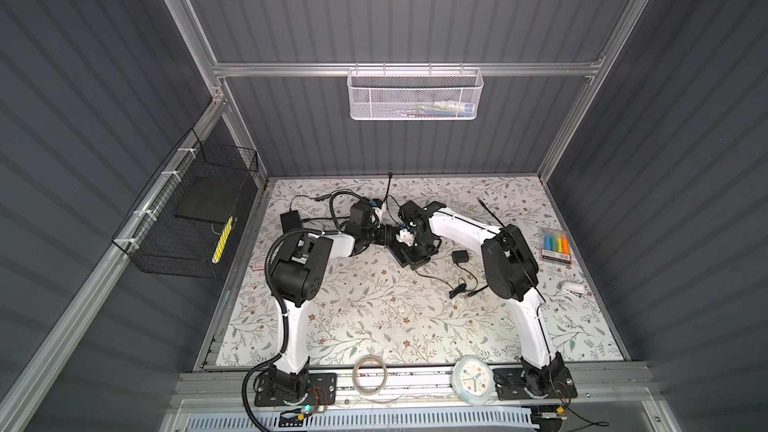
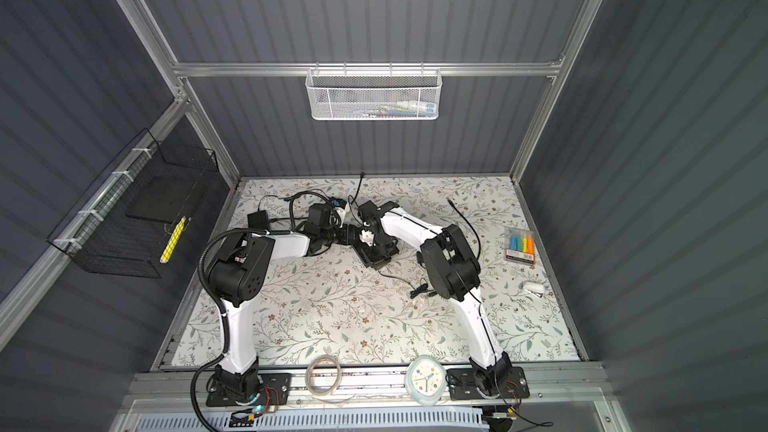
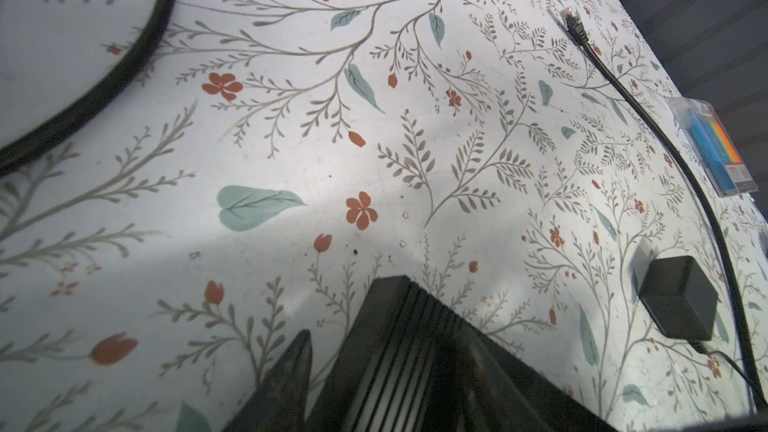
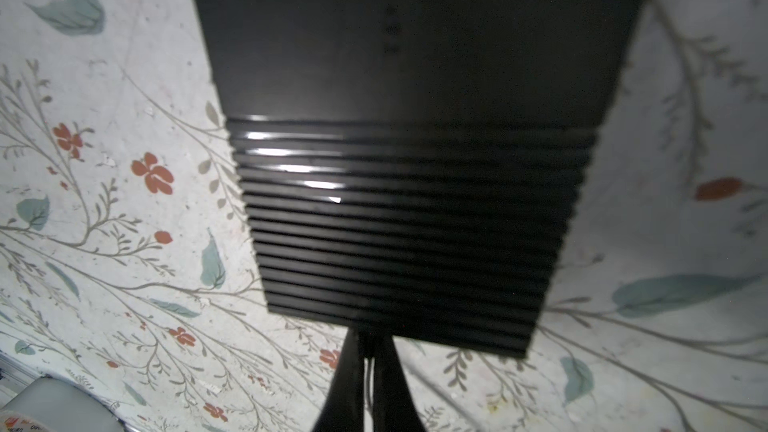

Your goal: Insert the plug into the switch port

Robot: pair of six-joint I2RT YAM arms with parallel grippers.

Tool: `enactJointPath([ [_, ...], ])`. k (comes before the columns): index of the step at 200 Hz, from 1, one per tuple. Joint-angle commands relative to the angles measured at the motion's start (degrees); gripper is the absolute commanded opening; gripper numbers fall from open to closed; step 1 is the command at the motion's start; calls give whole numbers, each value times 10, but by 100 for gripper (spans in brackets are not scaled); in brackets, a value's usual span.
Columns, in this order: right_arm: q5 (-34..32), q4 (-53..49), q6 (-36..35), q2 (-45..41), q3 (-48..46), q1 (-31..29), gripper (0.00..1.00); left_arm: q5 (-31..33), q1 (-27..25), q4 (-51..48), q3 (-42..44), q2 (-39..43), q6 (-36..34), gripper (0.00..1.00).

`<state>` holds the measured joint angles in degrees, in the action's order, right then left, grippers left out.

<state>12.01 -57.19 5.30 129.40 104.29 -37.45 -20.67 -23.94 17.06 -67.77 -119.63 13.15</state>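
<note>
Grey ribbed walls (image 1: 395, 6) enclose a brightly lit, floral-patterned tabletop (image 1: 374, 326).

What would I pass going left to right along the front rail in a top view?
Left arm's base → tape roll → clock → right arm's base.

Highlighter pack (image 1: 555, 245), clock (image 1: 473, 380), tape roll (image 1: 355, 371), white mesh basket (image 1: 395, 97), black wire basket (image 1: 174, 259)
</note>
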Motion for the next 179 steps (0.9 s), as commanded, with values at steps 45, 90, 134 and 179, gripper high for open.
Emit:
enactJointPath([
  [45,6,208,3,17,63,3,0,-112,-73,-103,31,-40,34,54],
  [90,7,202,1,27,86,4,0,-116,-79,-96,35,-44,40,54],
  [134,8,198,-1,34,103,5,0,-118,-84,-94,38,-46,43,54],
  [179,6,192,-5,39,119,6,0,-118,-87,-93,42,-46,42,53],
])
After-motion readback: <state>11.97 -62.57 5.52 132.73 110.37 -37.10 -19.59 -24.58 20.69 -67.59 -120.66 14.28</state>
